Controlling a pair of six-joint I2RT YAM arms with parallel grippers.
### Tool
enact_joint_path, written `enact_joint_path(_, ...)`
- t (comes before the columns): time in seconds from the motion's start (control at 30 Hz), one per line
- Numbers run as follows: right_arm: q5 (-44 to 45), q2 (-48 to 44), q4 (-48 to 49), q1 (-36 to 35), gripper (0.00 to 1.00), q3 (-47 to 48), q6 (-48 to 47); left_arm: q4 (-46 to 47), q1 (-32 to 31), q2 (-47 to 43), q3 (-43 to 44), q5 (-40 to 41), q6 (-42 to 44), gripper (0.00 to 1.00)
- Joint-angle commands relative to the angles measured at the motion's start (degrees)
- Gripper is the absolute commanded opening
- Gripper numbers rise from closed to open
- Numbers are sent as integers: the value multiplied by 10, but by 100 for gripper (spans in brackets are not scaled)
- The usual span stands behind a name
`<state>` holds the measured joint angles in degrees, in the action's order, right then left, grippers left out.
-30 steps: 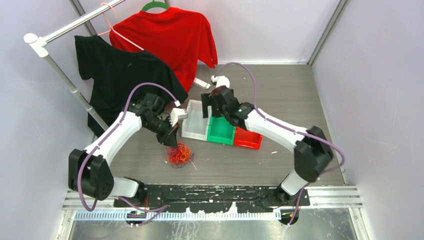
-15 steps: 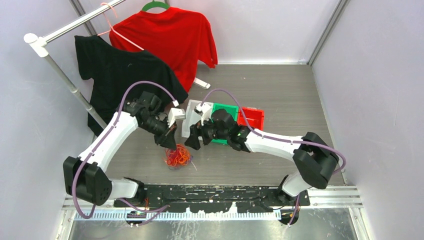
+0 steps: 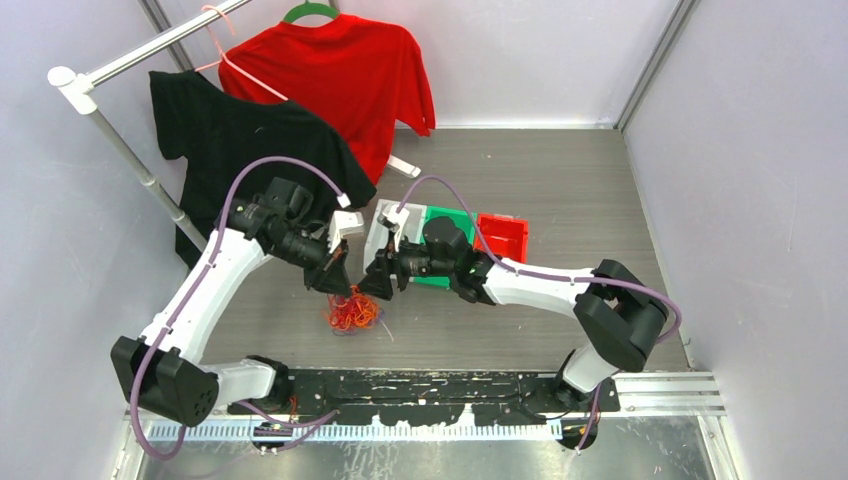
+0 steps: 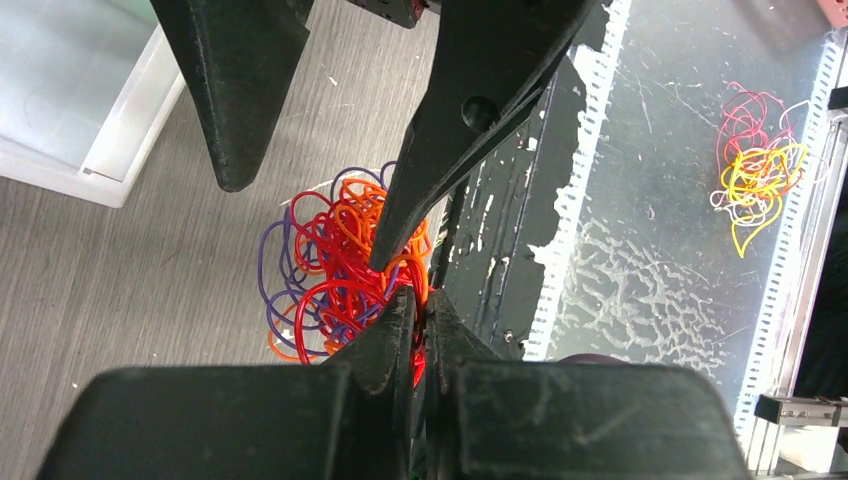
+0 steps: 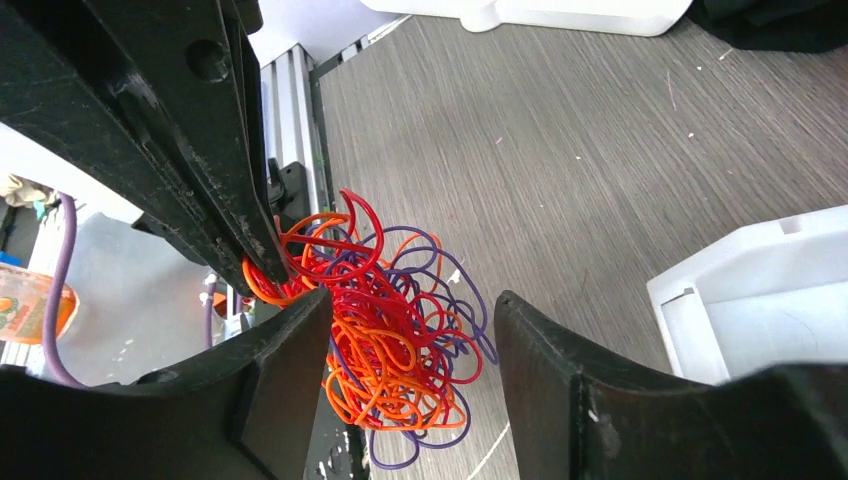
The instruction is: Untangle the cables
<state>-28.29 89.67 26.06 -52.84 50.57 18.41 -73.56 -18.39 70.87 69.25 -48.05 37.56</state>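
Observation:
The cables [image 3: 352, 310] are a fist-sized tangle of red, orange and purple loops hanging from my left gripper above the grey table. My left gripper [image 3: 335, 285] is shut on a few red and orange strands at the top of the tangle; in the left wrist view its tips [image 4: 420, 300] pinch them against the cables [image 4: 330, 260]. My right gripper [image 3: 378, 283] stands open just right of the left one. In the right wrist view it [image 5: 405, 300] straddles the cables [image 5: 400, 340], its left finger against the loops and its right finger apart from them.
White [image 3: 380, 240], green [image 3: 447, 216] and red [image 3: 500, 238] bins stand behind the grippers. A black shirt [image 3: 240, 140] and a red shirt [image 3: 340, 70] hang on a rack [image 3: 120, 140] at the back left. A small yellow, red and white wire clump [image 4: 755, 170] lies on the metal strip by the bases.
My right arm has swung from above the bins down and left to the tangle, its jaws narrowing. My left gripper stays shut on the strands and has risen slightly.

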Motion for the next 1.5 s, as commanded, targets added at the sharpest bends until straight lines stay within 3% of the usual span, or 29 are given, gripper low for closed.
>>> enact_joint_path(0.0,-22,-17,47,-4,65,-8,12,-11,-2,-11,31,-35,-6,0)
enact_joint_path(0.33,15,-111,-16,-4,64,-59,12,-29,-3,-31,43,-44,-2,0)
enact_joint_path(0.67,-13,-80,114,-8,63,-49,89,-21,-2,-32,45,-62,-16,0)
enact_joint_path(0.8,-34,-56,118,-14,61,-29,93,-22,-3,-32,49,-66,-18,0)
enact_joint_path(0.97,-31,-46,80,-15,50,-13,65,-34,-3,-33,55,-71,-11,0)
enact_joint_path(1.03,-28,-46,62,-15,33,-6,56,-40,-3,-34,57,-74,-7,0)
enact_joint_path(1.1,-26,-51,38,-14,22,2,47,-45,-2,-33,58,-72,-3,0)
enact_joint_path(1.3,-12,-105,-53,-15,14,-12,6,-35,-3,-36,43,-21,8,0)
enact_joint_path(1.47,-8,-154,-124,-14,9,-28,-21,40,-2,-58,6,74,-13,0)
